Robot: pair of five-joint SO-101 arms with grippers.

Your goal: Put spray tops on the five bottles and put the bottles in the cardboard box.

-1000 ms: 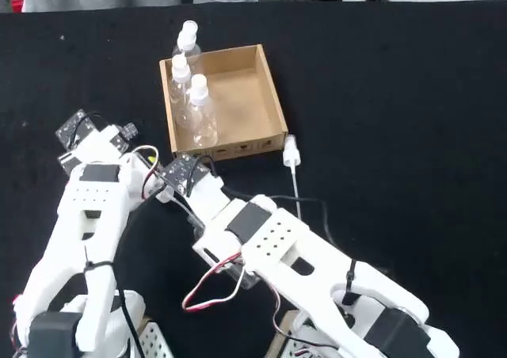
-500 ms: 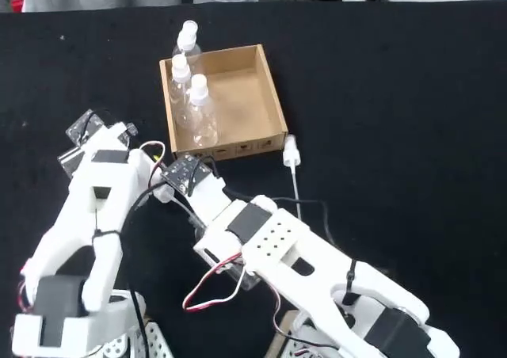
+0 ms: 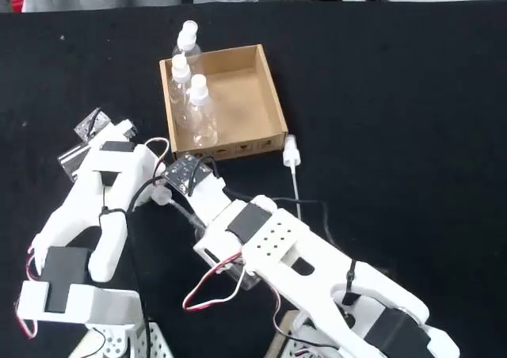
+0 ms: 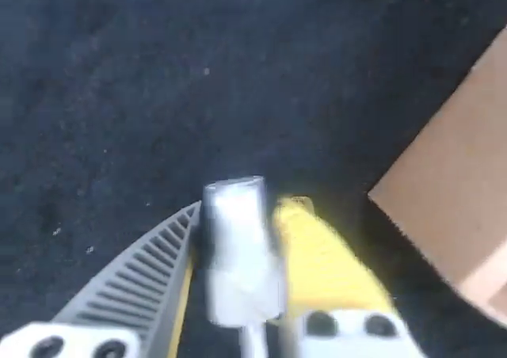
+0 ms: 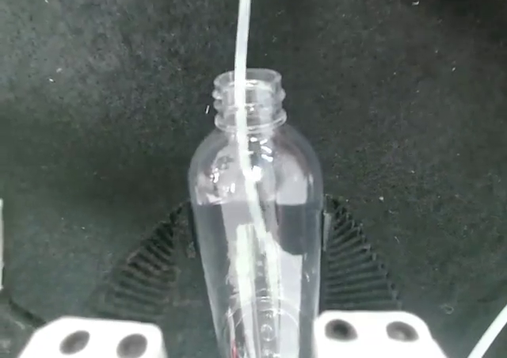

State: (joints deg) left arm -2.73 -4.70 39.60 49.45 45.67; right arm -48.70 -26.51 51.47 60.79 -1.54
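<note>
Left pincer [image 4: 238,211] is clamped on a white spray top [image 4: 238,263], with the grey finger on one side and the yellow one on the other. Right pincer [image 5: 253,223] is clamped on a clear bottle [image 5: 253,184] with an open neck. I see a thin white dip tube [image 5: 242,33] running down through that neck into the bottle. Both arms work on the left half of the black table [image 3: 396,97], just near of the cardboard box [image 3: 274,97]. 2 capped bottles [image 3: 202,116] lie side by side along the box's left wall. 1 more capped bottle [image 3: 188,39] sits inside, at the far-left corner. 1 loose spray top [image 3: 291,154] lies by the near-right corner, its tube trailing toward the near edge.
</note>
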